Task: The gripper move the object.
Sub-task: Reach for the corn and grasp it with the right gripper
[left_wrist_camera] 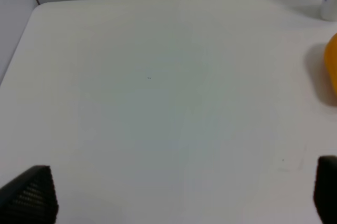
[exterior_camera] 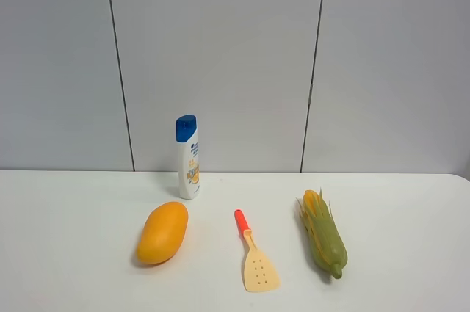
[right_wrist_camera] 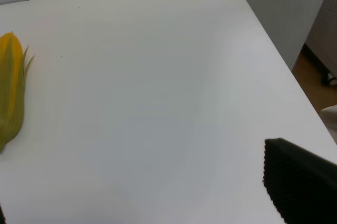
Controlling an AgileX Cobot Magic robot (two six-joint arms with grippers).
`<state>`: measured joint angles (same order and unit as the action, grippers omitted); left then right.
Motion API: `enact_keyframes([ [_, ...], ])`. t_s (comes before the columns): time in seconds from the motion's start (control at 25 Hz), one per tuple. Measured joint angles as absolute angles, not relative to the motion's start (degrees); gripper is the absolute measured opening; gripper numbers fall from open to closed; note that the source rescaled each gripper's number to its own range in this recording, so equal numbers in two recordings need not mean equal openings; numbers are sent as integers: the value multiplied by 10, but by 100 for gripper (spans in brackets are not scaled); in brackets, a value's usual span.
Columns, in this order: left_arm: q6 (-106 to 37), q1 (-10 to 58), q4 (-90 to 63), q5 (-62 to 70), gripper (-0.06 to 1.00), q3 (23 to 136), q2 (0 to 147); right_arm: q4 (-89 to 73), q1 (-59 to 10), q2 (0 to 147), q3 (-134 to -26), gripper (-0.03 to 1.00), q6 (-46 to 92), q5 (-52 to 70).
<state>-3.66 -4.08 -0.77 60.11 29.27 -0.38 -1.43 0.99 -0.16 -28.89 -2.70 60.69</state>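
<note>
From the high camera, the toy corn lies flat on the white table, on the right side and towards the front. It is the longest thing there: a green husk closed to a stubby stem at the near end, and peeled open at the far end over yellow-orange kernels with thin leafy wisps. Just to its left lies a cream spatula with a red handle. Farther left is an orange mango, and behind the mango a white bottle with a blue cap stands upright. None of them touch.

On my left wrist camera, my left pincer is spread wide. One dark, textured fingertip sits at one lower corner and the other at the opposite edge, with only bare table between them. It grips nothing. The mango's edge and the foot of the bottle show at the side.

On my right wrist camera, my right pincer is also wide apart. One black finger is plain; the other is a mere sliver at the frame's corner. It holds nothing and touches nothing I can see. The corn's kerneled end lies well apart from that finger, near the sliver side.
</note>
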Motion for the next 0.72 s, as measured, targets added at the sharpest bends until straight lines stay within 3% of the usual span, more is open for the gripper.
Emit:
enact_keyframes([
  [0.72,-37,-41,-8,601,100,293,-4,-14,10,-2,-289,100,-27,607],
])
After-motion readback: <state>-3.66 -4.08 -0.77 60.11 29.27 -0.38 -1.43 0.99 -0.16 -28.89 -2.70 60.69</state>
